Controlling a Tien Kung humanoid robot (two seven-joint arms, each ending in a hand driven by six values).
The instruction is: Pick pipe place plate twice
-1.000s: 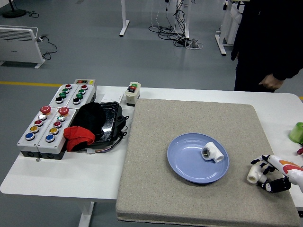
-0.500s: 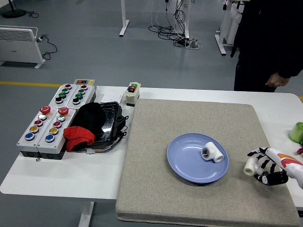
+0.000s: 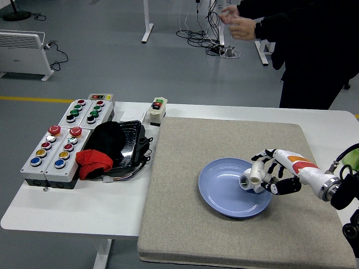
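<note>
A round blue plate lies on the grey mat. One white pipe fitting rests in its right part. My right hand reaches in from the right and hovers over the plate's right rim, its fingers curled around a second white pipe piece held just above the first. My left arm is out of view.
A grey felt mat covers the table's middle. At the left stand button boxes, a black tray with black and red cloth and a small switch box. A person in dark clothes stands at the far right, hands raised. A green object sits at the right edge.
My right hand has lifted the pipe piece off the mat at the right and carried it leftward over the plate's rim. The person has raised both hands.
</note>
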